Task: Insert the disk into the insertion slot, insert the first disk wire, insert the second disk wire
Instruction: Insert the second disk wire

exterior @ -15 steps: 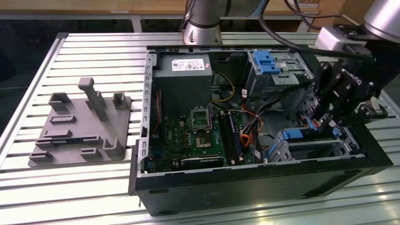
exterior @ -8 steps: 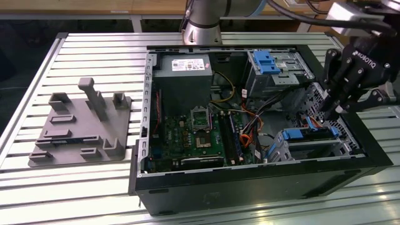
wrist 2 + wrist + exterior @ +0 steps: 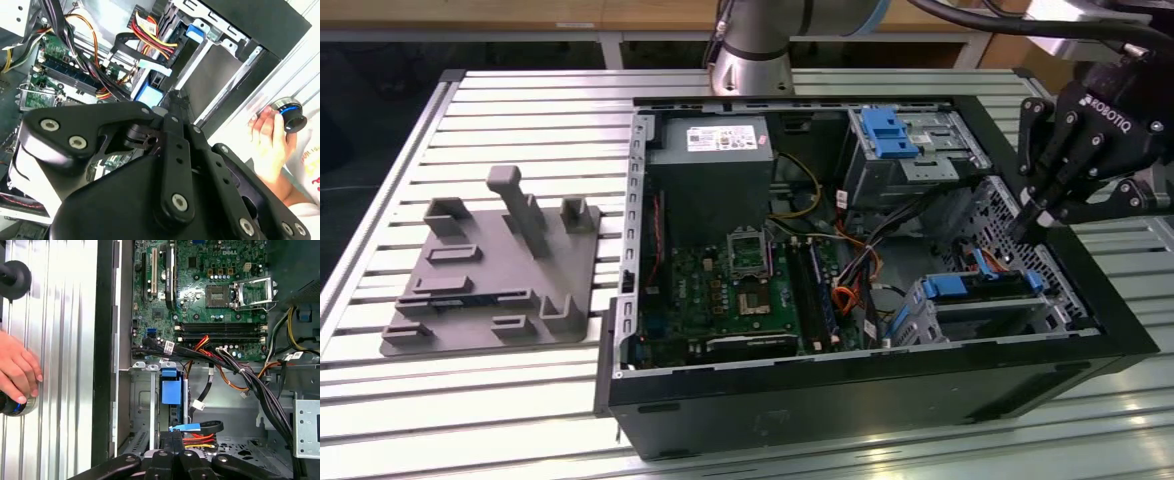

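Observation:
The disk [image 3: 981, 286], silver in its blue carrier, sits inside the insertion slot [image 3: 994, 318], the perforated cage at the case's near corner on the exterior view's right. My gripper [image 3: 1027, 228] hangs just above that cage with its fingers pressed together. In the first wrist view the gripper [image 3: 172, 434] has its tips right beside the second disk wire's blue plug [image 3: 186, 428], whose dark cable loops away. The tips do not grip the plug. The disk's blue handle [image 3: 171, 390] lies beyond it. A red, orange and yellow bundle, the first disk wire [image 3: 843, 298], is at the disk's end by the blue plug.
The open case holds a grey power supply [image 3: 714, 150], a taller bay with a blue latch [image 3: 894, 130] and loose yellow, red and black wires [image 3: 200, 441]. A grey fixture [image 3: 494, 270] lies on the slatted table. A person's hand [image 3: 267, 140] rests on a knob beside the case.

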Motion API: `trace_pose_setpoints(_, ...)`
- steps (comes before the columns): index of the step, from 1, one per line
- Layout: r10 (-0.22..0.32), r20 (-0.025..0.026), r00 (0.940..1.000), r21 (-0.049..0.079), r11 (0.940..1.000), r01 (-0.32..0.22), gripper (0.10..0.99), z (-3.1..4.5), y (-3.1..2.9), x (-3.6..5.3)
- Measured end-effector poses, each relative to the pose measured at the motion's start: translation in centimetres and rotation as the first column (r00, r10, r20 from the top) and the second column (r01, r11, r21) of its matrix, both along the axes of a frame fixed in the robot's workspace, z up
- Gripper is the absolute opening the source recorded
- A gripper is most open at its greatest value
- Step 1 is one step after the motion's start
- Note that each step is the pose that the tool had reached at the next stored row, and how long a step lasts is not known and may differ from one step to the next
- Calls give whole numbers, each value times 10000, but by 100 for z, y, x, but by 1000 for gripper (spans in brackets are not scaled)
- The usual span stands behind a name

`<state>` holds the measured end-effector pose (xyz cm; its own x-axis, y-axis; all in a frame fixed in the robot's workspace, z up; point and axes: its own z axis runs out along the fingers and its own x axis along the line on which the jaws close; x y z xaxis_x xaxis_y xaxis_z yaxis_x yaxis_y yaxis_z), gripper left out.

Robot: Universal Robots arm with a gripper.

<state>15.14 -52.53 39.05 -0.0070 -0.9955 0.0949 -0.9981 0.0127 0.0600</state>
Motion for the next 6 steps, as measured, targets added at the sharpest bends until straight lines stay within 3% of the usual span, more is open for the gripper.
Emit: trace_pose_setpoints(6,0,-1,10000,-1,10000,0,106,1,0,0)
